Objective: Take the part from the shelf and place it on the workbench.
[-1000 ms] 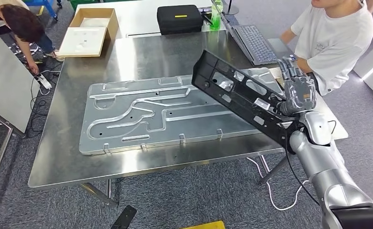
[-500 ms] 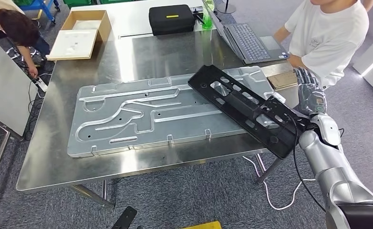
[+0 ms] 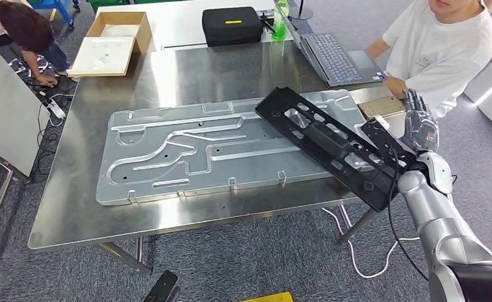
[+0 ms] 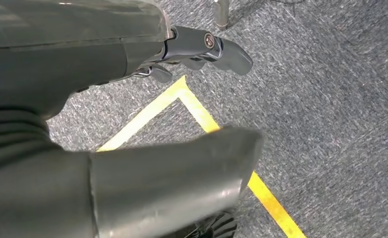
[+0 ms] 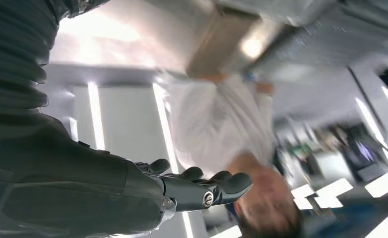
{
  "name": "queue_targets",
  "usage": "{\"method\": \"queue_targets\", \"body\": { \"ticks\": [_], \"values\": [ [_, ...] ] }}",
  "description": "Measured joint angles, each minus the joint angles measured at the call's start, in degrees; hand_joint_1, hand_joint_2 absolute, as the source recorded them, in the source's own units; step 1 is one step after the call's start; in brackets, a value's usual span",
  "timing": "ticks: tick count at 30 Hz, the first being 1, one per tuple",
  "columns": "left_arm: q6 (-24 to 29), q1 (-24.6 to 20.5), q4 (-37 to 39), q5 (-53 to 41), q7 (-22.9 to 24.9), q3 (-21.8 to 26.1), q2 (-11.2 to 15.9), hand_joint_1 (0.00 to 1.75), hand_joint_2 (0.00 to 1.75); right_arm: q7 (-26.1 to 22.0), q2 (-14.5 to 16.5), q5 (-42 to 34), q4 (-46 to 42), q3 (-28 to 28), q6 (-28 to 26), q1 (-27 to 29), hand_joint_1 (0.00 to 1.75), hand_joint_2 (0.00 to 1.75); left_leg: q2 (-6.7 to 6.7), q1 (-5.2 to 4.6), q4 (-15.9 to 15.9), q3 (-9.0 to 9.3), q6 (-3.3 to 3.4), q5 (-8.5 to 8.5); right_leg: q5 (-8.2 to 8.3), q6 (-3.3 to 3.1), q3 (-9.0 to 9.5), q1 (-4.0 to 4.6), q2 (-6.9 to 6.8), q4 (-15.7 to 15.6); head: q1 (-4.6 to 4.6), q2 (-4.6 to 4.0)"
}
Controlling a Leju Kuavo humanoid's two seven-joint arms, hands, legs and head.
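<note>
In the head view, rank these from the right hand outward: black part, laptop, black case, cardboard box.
From the right hand:
1. Black part, right beside it, overhanging the table edge.
2. Laptop, beyond it, near the person.
3. Black case, far side, centre.
4. Cardboard box, far left corner.

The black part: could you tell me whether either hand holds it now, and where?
Neither: the black part lies on the workbench; the right hand is open beside it.

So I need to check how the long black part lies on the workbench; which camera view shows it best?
The head view: the long black part shows whole, lying slantwise across the embossed metal plate, one end past the workbench edge beside the right hand. The right wrist view looks past that hand at a person; the left wrist view looks at carpet.
</note>
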Motion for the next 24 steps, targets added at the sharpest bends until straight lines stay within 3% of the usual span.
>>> {"method": "queue_targets", "body": {
  "ticks": [1, 2, 5, 7, 10, 11, 12, 14, 16, 17, 18, 21, 23, 24],
  "values": [
    [0.0, 0.0, 0.0, -0.1, 0.1, 0.0, 0.0, 0.00, 0.00, -2.7, 0.2, 0.0, -1.1, 0.0, -2.5, 0.8, 0.00, 1.75, -0.05, -0.02, 0.2, -0.08, -0.35, -0.19, 0.87, -0.15, 1.47, 0.08, -0.01, -3.0, -0.02, 0.00],
    [0.0, 0.0, 0.0, -0.2, 0.1, 0.0, 0.0, 0.00, 0.00, -5.2, 0.4, 0.1, -2.8, 0.0, -4.8, 2.0, 0.00, 1.31, -0.10, -0.06, 0.4, -0.13, -0.69, -0.30, 1.05, -0.40, 2.27, 0.22, 0.01, -4.6, -0.02, 0.00],
    [-0.2, 0.1, 0.0, -0.5, 0.3, -0.1, 0.0, 0.00, 0.00, -8.7, 1.7, 1.3, -10.4, 0.0, -8.1, 6.6, 0.00, 0.00, -0.14, -0.01, 0.4, -0.12, -1.54, -0.52, 0.85, -1.70, 2.41, 0.53, 0.11, -5.1, -0.03, 0.00],
    [-0.2, 0.1, 0.0, -0.5, 0.4, -0.1, -0.1, 0.00, 0.00, -8.3, 3.0, 2.7, -17.4, 0.2, -7.7, 9.4, 0.00, 0.00, -0.13, 0.11, 2.6, -1.01, -2.02, -2.24, 0.90, -2.66, 2.55, 0.49, 0.09, -5.3, -0.04, 0.00],
    [-0.2, 0.1, 0.0, -0.5, 0.4, -0.2, -0.1, 0.00, 0.00, -7.2, 5.3, 5.9, -27.8, 2.7, -5.2, 12.9, 0.00, 0.00, -0.12, 0.13, 12.7, -5.66, -2.20, -7.18, 0.81, -3.60, 2.65, 0.90, 0.09, -5.3, -0.06, 0.00],
    [-0.2, 0.2, 0.0, -0.5, 0.4, -0.2, -0.1, 0.00, 0.00, -6.8, 6.0, 8.3, -30.8, 4.5, -4.7, 14.3, 0.00, 0.00, -0.12, 0.12, 15.4, -6.95, -2.13, -7.88, 0.76, -3.77, 2.68, 1.14, 0.09, -5.3, -0.06, 0.00],
    [-0.2, 0.3, 0.0, -0.5, 0.4, -0.2, -0.1, 0.00, 0.00, -6.3, 6.9, 11.7, -33.9, 6.9, -4.8, 15.8, 0.00, 0.00, -0.12, 0.07, 16.1, -7.37, -1.97, -7.55, 0.71, -3.93, 2.72, 1.38, 0.10, -5.3, -0.05, 0.00],
    [-0.2, 0.4, 0.0, -0.5, 0.4, -0.2, 0.0, 0.00, 0.00, -4.5, 8.6, 19.3, -39.1, 12.6, -6.1, 18.6, 0.00, 0.00, 0.14, -0.22, 11.3, -5.04, -1.26, -4.22, 0.57, -4.17, 2.91, 1.80, -0.05, -5.2, -0.06, 0.00],
    [-0.2, 0.2, 0.0, -0.5, 0.5, -0.2, 0.0, 0.00, 0.00, -2.2, 9.7, 24.0, -43.0, 17.8, -7.9, 20.6, 0.00, 0.00, 1.77, -1.01, 3.8, -1.42, -0.22, -1.34, 0.37, -4.20, 3.09, 2.11, -0.63, -5.1, -0.06, 0.00],
    [-0.1, 0.1, 0.0, -0.5, 0.5, -0.2, -0.1, 0.00, 0.00, -1.3, 10.0, 25.3, -44.6, 19.6, -8.5, 21.2, 0.00, 0.00, 2.37, -1.34, 1.5, -0.36, 0.11, -0.73, 0.30, -4.09, 3.13, 2.20, -1.07, -5.1, -0.05, 0.00],
    [-0.1, 0.1, 0.0, -0.5, 0.5, -0.2, -0.1, 0.00, 0.00, -0.9, 10.3, 26.1, -45.8, 20.8, -8.8, 21.7, 0.00, 0.00, 2.63, -1.58, 0.5, 0.00, 0.28, -0.69, 0.24, -3.92, 3.16, 2.23, -1.59, -5.1, -0.05, 0.00],
    [0.0, 0.6, 0.0, -0.5, 0.8, -0.3, -0.2, 0.00, 0.00, -1.3, 11.0, 27.9, -49.0, 23.5, -8.9, 23.2, 0.00, 0.00, 1.29, -1.21, -0.5, 0.29, 0.52, -0.04, -0.29, -3.16, 3.35, 2.24, -2.33, -4.8, -0.04, 0.00],
    [0.1, 0.8, 0.0, -0.5, 0.8, -0.3, -0.2, 0.00, 0.00, -2.4, 11.8, 28.2, -50.5, 25.0, -9.0, 24.3, 0.00, 0.00, 0.67, -0.80, -1.1, 0.56, 0.81, 0.47, -2.71, -2.54, 2.15, 2.03, -1.25, -1.5, -0.04, 0.00],
    [0.2, 0.8, 0.0, -0.4, 0.8, -0.3, -0.2, 0.00, 0.00, -3.2, 12.2, 28.1, -51.0, 25.4, -9.1, 25.0, 0.00, 0.00, 0.27, -0.78, -1.2, 0.53, 0.89, 0.56, -4.62, -2.25, 0.80, 1.79, -0.68, 1.7, -0.03, 0.00]
  ]
}}
